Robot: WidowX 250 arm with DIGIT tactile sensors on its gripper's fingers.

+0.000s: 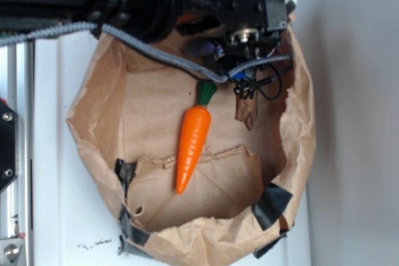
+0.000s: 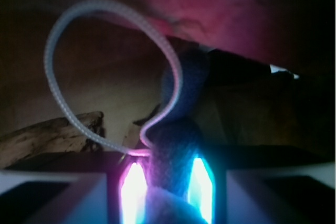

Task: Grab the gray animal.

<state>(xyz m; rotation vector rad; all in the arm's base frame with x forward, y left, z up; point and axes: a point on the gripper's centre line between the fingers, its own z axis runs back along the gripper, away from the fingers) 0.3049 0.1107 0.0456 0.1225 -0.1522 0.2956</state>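
In the wrist view the gray animal (image 2: 176, 156), a soft gray plush body, sits squeezed between my two glowing pads (image 2: 134, 187). Its thin white string tail (image 2: 60, 95) loops up and to the left of it. My gripper (image 2: 168, 184) is shut on it. In the exterior view my gripper (image 1: 245, 88) hangs inside the far right part of a brown paper bag (image 1: 299, 135), just right of the carrot's green top. The plush itself is mostly hidden there by the gripper and its wires.
An orange carrot (image 1: 192, 147) with a green top lies along the middle of the bag floor. The bag's crumpled walls, patched with black tape (image 1: 271, 207), ring the space. A gray cable (image 1: 156, 51) runs from the arm to the gripper.
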